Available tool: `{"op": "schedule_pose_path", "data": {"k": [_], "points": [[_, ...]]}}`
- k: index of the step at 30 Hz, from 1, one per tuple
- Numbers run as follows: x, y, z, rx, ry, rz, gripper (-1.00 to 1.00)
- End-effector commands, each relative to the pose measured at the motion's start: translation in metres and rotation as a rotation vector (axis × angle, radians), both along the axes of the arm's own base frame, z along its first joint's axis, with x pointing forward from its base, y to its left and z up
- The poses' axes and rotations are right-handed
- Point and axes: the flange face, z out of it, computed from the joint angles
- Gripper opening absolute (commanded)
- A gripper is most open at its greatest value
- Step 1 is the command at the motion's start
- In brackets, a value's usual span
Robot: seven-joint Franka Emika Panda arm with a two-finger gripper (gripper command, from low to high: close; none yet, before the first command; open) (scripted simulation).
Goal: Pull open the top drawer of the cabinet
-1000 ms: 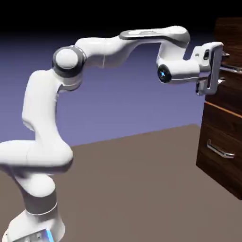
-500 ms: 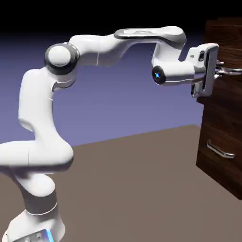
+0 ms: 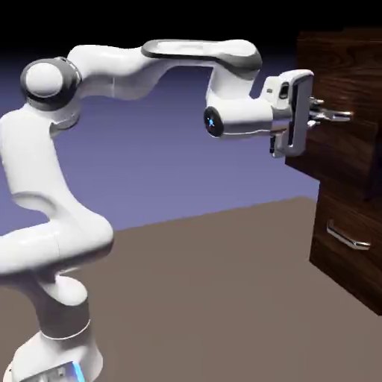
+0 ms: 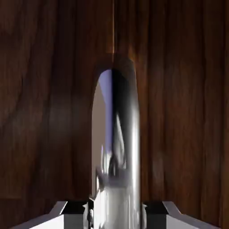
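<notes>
Now between the fingertips [image 4: 155, 216], silver handle [image 4: 117, 156] of the top drawer [image 3: 336, 142], hand [image 3: 322, 114] pinching it

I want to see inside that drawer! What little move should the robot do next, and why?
Probably keep the gripper shut on the silver bar handle and pull a little farther straight back toward the arm's base. The top drawer already juts out past the lower drawer, and the fingers have the handle between them.
</notes>
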Motion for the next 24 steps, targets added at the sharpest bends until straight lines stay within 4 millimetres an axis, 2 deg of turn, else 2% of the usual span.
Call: {"op": "schedule_pose_path", "data": {"k": [1,17,18,19,23,24], "points": [[-0.007,0.000,0.000,0.000,0.000,0.000,-1.00],[-0.137,0.000,0.000,-0.001,0.000,0.000,-1.00],[-0.137,0.000,0.000,-0.001,0.000,0.000,1.00],[-0.137,0.000,0.000,-0.001,0.000,0.000,1.00],[-0.187,0.000,0.000,-0.001,0.000,0.000,1.00],[-0.187,0.000,0.000,-0.001,0.000,0.000,1.00]]}}
